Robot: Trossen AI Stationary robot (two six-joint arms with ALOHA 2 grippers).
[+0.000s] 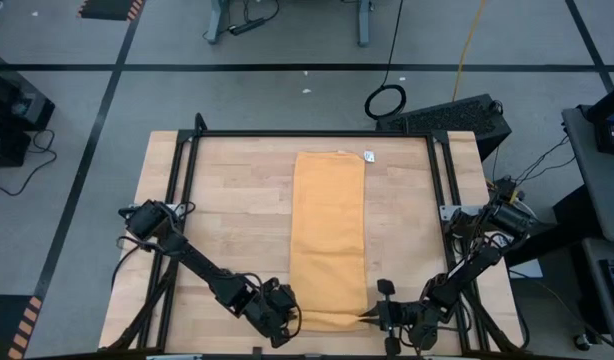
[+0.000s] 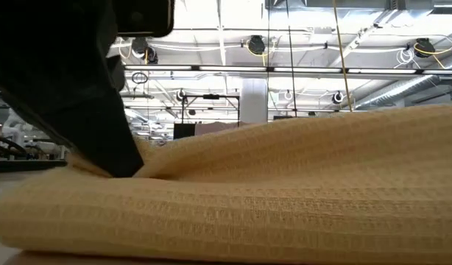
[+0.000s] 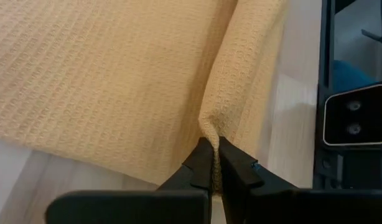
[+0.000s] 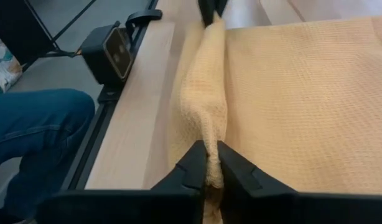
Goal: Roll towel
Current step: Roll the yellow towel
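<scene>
Two grippers, left gripper (image 3: 213, 163) and right gripper (image 4: 209, 167), pinch your towel (image 1: 328, 230) at its 6 o'clock edge | soft, light, floppy waffle-weave cloth | grip both near corners evenly.

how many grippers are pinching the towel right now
2. The left gripper is shut on the towel at its near left corner; the right gripper is shut on its near right corner.
</scene>
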